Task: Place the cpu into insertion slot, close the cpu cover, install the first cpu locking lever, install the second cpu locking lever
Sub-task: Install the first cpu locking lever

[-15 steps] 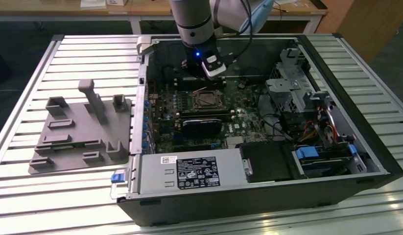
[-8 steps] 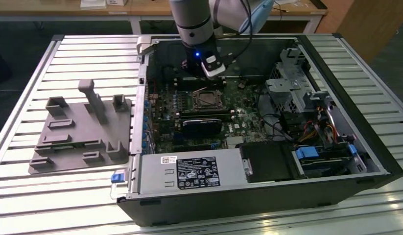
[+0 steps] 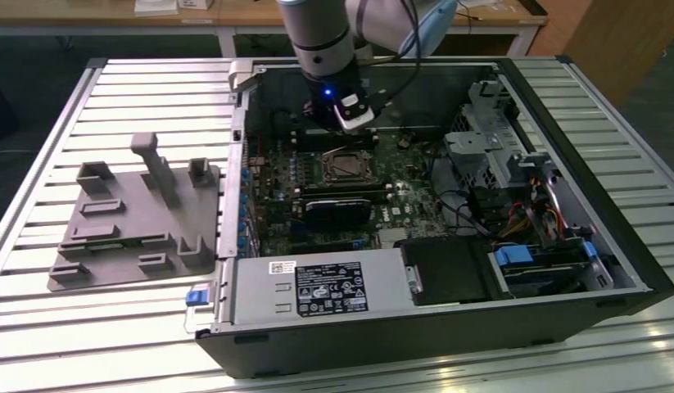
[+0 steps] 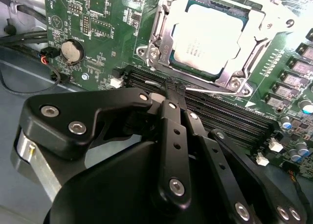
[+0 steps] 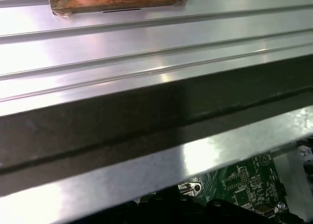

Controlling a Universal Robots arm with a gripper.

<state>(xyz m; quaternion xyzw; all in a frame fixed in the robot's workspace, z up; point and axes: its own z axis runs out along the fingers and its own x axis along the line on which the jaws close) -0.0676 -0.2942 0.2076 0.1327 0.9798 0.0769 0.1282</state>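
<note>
An open computer case (image 3: 424, 348) lies on the slatted metal table (image 3: 52, 327) — a grey moulded fixture (image 3: 118, 237) at its nine o'clock, the labelled power supply (image 3: 314, 291) inside at six.

Silver cpu (image 4: 209, 38) beneath cpu cover (image 4: 163, 32)

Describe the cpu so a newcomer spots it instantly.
Inside the open computer case on the slatted table lies a green motherboard. Near its middle, the cpu is the pale silver square framed by the grey metal cpu cover, unlike the long black slots beside it.
</note>
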